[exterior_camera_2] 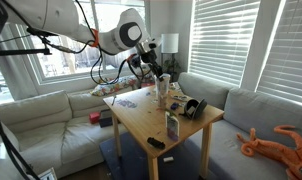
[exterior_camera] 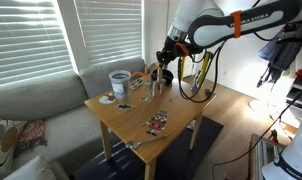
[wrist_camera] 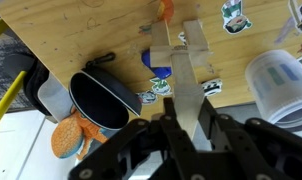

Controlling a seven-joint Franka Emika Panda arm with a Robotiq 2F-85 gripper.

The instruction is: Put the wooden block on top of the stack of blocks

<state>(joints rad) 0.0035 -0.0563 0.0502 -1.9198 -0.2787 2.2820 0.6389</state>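
Note:
My gripper (wrist_camera: 188,125) is shut on the wooden block (wrist_camera: 190,70), a pale flat piece that sticks out forward between the fingers. In both exterior views the gripper (exterior_camera: 163,73) (exterior_camera_2: 151,64) hangs over the far part of the wooden table (exterior_camera: 131,120). The stack of blocks (exterior_camera: 156,88) (exterior_camera_2: 172,124) is two upright pale wooden blocks bridged by a crosspiece, standing on the table, below and slightly in front of the gripper. In the wrist view a thin pale upright piece (wrist_camera: 158,45) stands just left of the held block; I cannot tell whether it is the stack.
A white tub (exterior_camera: 119,80) (wrist_camera: 276,80) stands at one end of the table. A black case lies near the other edge. Printed stickers (exterior_camera: 156,122) are scattered on the table. A grey sofa (exterior_camera: 31,105) borders the table.

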